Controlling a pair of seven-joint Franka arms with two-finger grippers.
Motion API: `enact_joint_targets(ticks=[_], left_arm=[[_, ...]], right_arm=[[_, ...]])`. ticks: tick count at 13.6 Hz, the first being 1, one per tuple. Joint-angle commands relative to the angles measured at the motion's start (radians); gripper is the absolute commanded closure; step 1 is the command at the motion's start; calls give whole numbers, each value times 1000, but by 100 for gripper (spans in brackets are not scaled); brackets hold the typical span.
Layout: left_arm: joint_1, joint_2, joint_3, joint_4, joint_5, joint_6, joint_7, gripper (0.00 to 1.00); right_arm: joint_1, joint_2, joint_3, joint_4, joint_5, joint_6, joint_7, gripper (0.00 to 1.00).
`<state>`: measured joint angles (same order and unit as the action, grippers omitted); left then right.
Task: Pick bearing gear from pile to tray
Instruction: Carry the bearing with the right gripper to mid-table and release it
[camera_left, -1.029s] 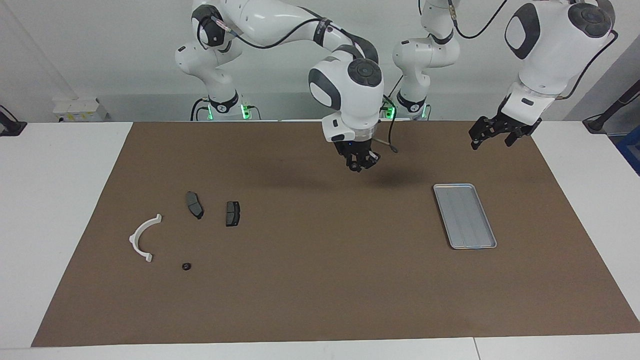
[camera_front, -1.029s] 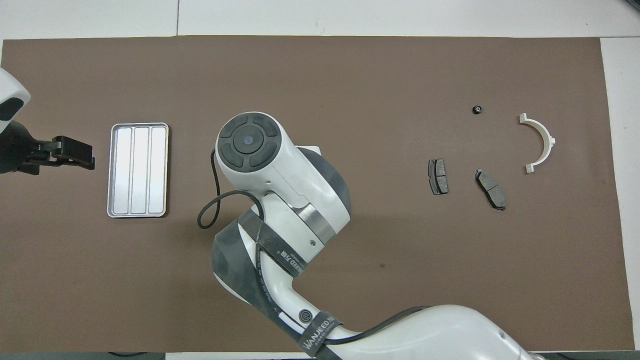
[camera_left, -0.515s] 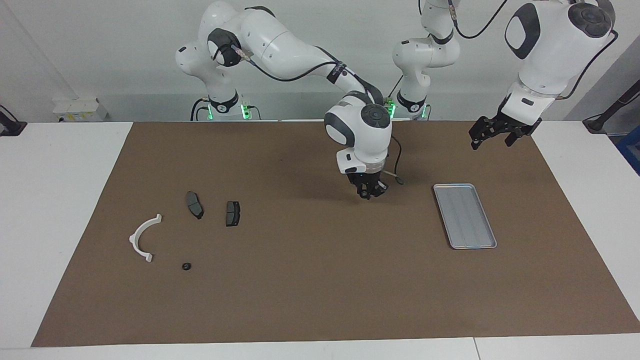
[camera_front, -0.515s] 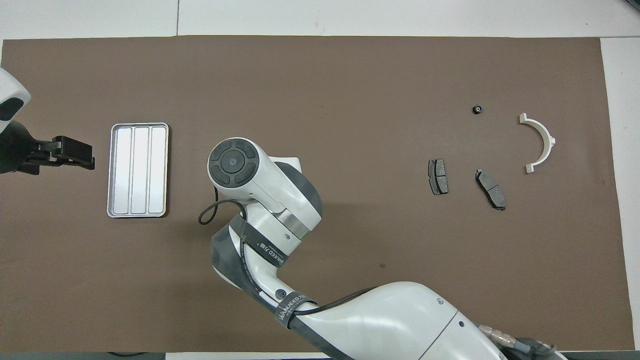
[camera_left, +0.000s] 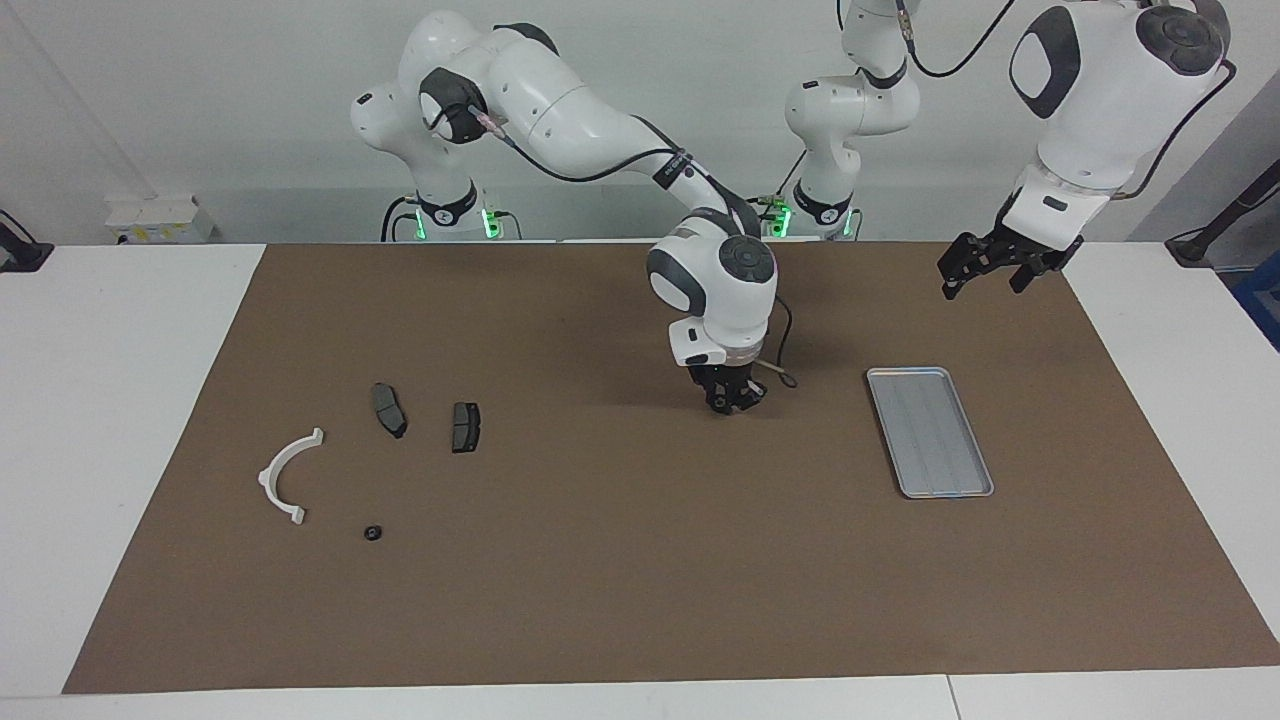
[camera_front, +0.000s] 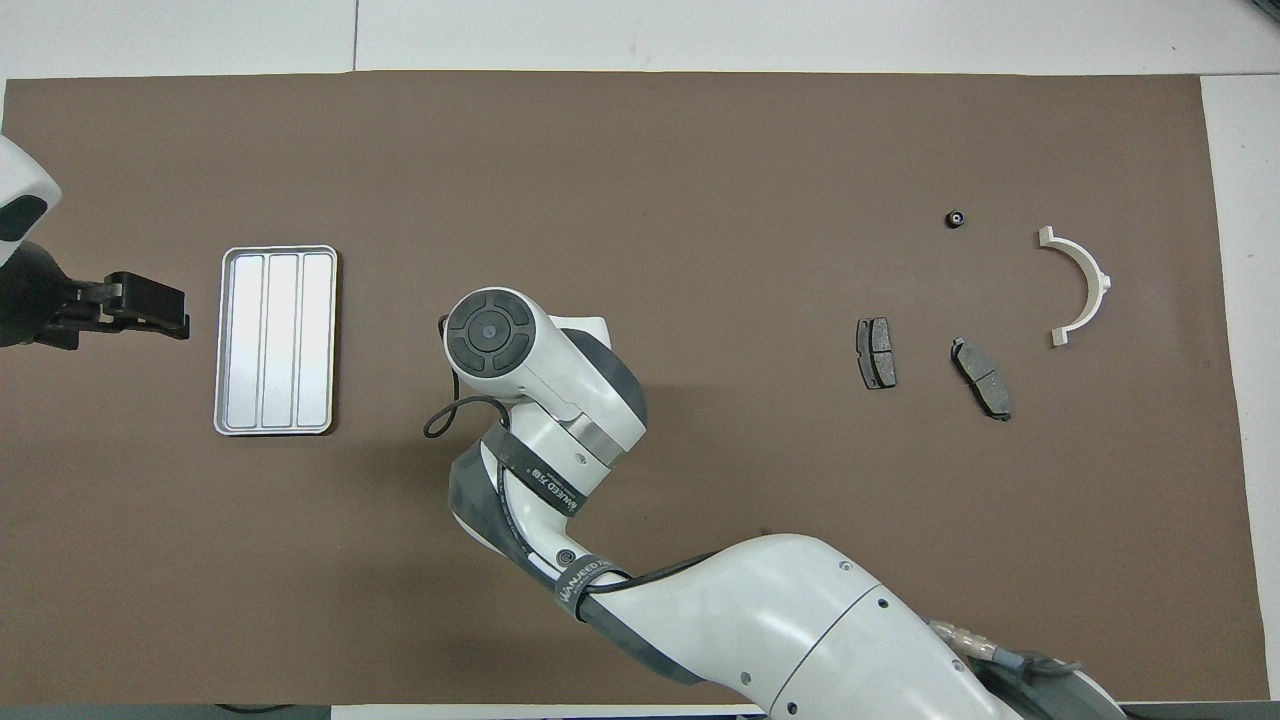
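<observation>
Bearing gear, a small black round piece (camera_left: 373, 532), lies well apart from the right gripper (camera_left: 733, 404), about three o'clock seen overhead; that gripper's grip cannot be told. The left gripper (camera_left: 982, 284) waits, spread wide.

Only legible marking: a black strap (camera_front: 545, 478) wrapped around the right arm (camera_front: 560, 400), printed in white capitals that appear to read "WANJEED", followed by smaller characters too fine to make out. A second black strap (camera_front: 588, 590), lower on the same arm, carries a round logo and the same word, partly foreshortened in the overhead view. In the facing view a strap on this arm shows white print, unreadable. No readable text, numbers or signs on the tray (camera_front: 228, 345), the parts or the mat (camera_front: 700, 180).
</observation>
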<state>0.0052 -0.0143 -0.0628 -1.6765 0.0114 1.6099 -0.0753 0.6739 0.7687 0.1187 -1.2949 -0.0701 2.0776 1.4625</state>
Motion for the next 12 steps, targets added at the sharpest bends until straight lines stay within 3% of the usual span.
enact_joint_targets(ticks=[1, 3, 4, 8, 12], left_arm=[[-11, -24, 12, -20, -1, -10, 6, 0], [-11, -24, 12, -20, -1, -8, 6, 0], [-13, -24, 11, -20, -1, -10, 8, 0], [-11, -24, 11, -20, -1, -8, 8, 0], [-11, -24, 11, -20, -1, -10, 6, 0]], right_arm=[[-11, -8, 7, -23, -20, 22, 16, 100], [-11, -9, 3, -21, -22, 3, 16, 20], [-10, -9, 3, -15, -22, -16, 16, 0], [-60, -52, -5, 69, -23, -198, -33, 0], [-193, -195, 2, 83, 1, -322, -337, 0]])
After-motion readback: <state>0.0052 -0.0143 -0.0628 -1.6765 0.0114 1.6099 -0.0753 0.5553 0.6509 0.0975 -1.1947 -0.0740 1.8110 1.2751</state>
